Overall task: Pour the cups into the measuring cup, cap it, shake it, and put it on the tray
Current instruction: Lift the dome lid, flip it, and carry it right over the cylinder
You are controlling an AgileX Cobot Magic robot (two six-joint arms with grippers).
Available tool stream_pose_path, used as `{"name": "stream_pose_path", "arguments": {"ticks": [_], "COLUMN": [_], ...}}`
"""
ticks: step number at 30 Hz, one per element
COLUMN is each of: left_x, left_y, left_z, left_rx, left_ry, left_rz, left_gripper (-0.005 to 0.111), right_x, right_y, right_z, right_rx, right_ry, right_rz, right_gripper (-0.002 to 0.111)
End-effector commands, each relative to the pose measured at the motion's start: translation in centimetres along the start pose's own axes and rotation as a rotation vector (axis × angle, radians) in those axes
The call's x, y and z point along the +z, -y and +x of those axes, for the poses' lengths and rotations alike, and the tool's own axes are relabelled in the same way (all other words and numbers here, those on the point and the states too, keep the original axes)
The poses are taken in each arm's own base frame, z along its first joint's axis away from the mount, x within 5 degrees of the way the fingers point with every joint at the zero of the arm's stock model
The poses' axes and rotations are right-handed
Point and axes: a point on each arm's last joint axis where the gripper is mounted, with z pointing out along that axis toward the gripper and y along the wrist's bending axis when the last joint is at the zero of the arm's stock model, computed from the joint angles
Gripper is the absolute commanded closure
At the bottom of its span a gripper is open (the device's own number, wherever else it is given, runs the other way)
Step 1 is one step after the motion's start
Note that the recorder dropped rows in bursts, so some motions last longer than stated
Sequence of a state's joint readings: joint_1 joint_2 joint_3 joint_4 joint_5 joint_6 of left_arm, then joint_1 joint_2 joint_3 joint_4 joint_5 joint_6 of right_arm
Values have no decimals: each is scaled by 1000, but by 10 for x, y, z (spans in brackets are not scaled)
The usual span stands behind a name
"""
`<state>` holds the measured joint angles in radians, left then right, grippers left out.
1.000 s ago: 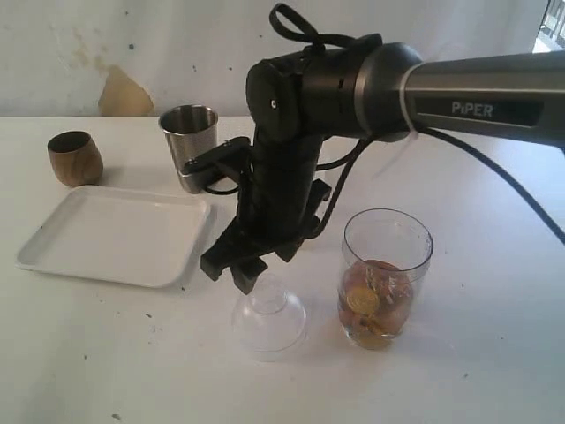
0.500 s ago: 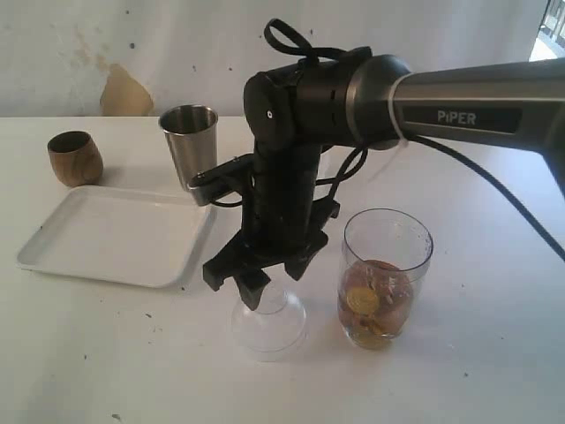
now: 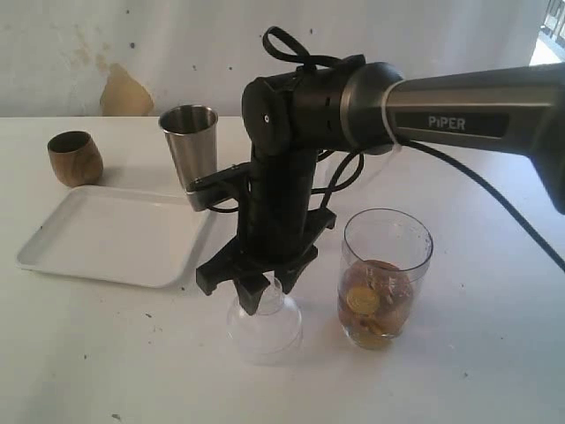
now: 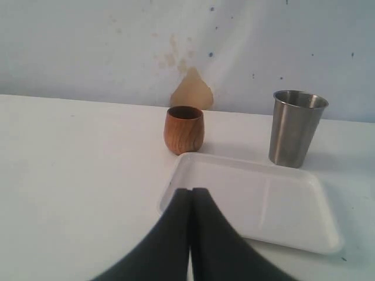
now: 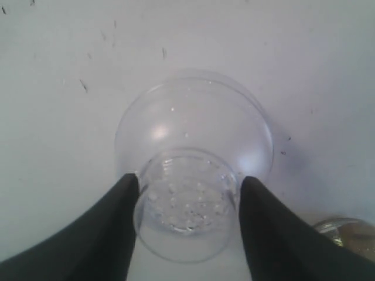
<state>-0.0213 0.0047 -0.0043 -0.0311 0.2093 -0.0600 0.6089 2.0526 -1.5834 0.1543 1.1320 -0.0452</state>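
Exterior view: white tabletop (image 3: 459, 380) before a stained pale wall (image 3: 177, 44); the measuring cup (image 3: 385, 274), holding brown pieces, stands upright just beside the clear lid (image 3: 265, 329), well apart from the tray (image 3: 115, 234). Left wrist view: left fingers (image 4: 176, 234) pressed together near the tray; wooden cup (image 4: 184, 130) and steel tumbler (image 4: 296, 127) stand past its far rim. Right wrist view: right fingers (image 5: 111, 228) pinch the lid's neck.

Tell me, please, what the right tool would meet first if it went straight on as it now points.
The clear dome-shaped lid: its neck stands within the right tool, so the dome probably comes first, then the table.
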Motion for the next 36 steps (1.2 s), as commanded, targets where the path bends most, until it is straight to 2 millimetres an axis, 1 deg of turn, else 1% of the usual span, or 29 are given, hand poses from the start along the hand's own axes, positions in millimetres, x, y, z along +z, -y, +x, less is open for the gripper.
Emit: {"name": "stream_pose_path", "arguments": {"ticks": [1,2,4,7,10,11,13,14,20,22,26,30,32,34,35,36], "left_x": [0,0,0,0,0,0,0,0,0,0,0,0,0,0,0,0], "left_y": [0,0,0,0,0,0,0,0,0,0,0,0,0,0,0,0], "left_z": [0,0,0,0,0,0,0,0,0,0,0,0,0,0,0,0], "left_rx": [0,0,0,0,0,0,0,0,0,0,0,0,0,0,0,0], "left_ry": [14,14,14,14,14,14,14,14,14,14,14,14,14,14,14,14], "left_rz": [1,1,1,1,1,1,1,1,1,1,1,1,1,1,1,1], "left_gripper": [107,107,107,107,107,107,107,107,107,107,107,107,107,107,107,107], "right_x": [0,0,-3,-20,-44,-55,-71,-82,-127,-138,-168,-192,-208,-213,-214,-211], "right_y": [0,0,-1,-3,-6,-8,-10,-11,-17,-16,-12,-14,-12,-10,-10,-9], "right_z": [1,2,4,7,12,15,19,23,43,49,66,81,94,99,105,110], "right_rx": [-8,-21,-29,-42,-50,-54,-60,-64,-83,-78,-39,-46,-12,7,16,16], "right_ry": [-19,-27,-32,-4,51,78,117,145,235,265,347,417,469,485,488,473], "right_rz": [-3,-4,-4,-5,-6,-6,-6,-6,0,24,108,115,151,166,165,170], "right_gripper": [102,108,108,108,108,108,108,108,108,108,108,108,108,108,108,108]}}
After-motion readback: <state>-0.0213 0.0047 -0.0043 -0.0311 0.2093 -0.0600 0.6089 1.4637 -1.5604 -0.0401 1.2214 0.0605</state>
